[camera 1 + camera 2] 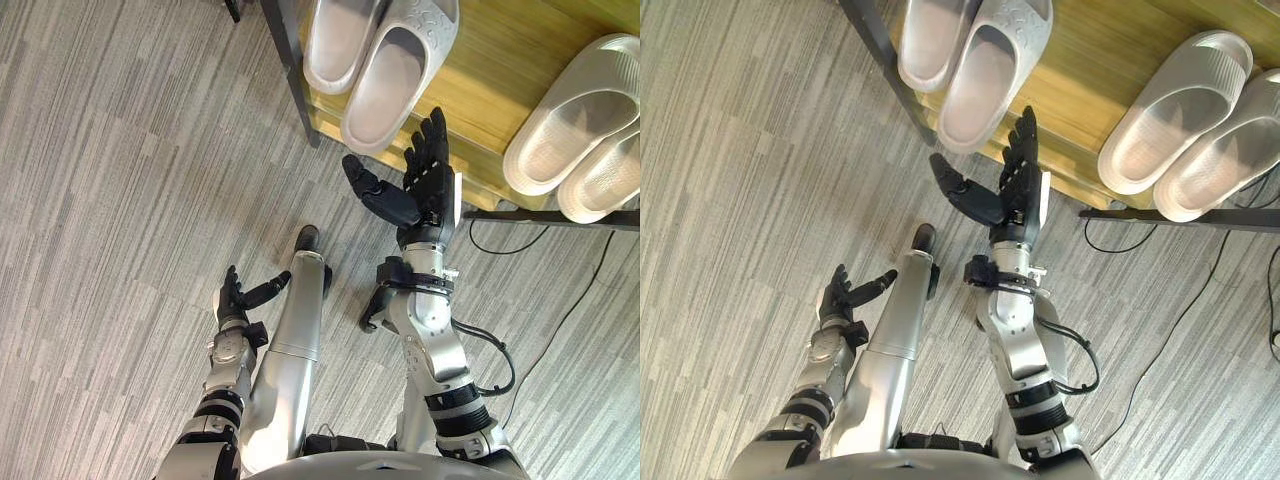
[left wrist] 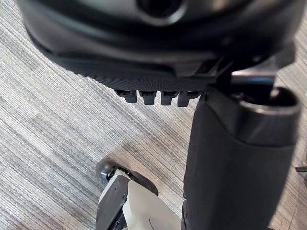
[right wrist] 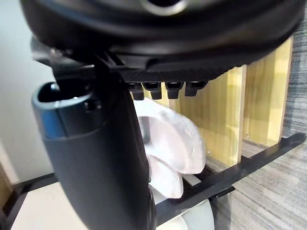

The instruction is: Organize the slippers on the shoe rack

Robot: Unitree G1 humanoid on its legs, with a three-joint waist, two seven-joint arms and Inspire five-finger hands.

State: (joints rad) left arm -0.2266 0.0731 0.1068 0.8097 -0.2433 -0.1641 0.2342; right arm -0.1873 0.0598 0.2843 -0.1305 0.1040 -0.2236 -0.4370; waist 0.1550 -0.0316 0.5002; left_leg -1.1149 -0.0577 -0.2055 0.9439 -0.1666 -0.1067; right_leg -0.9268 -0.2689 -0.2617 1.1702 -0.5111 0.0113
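Right hand (image 1: 425, 185) spread, empty, just short of grey slipper pair (image 1: 390, 80) overhanging shoe rack (image 1: 500, 70) front-left edge. Second pair (image 1: 580, 120) at right edge. Likely light, flexible foam: pinch strap or heel rim. Left hand (image 1: 235, 298) relaxed, empty, over floor (image 1: 120, 200).

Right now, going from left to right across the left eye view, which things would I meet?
left hand → grey pair of slippers → cream pair of slippers
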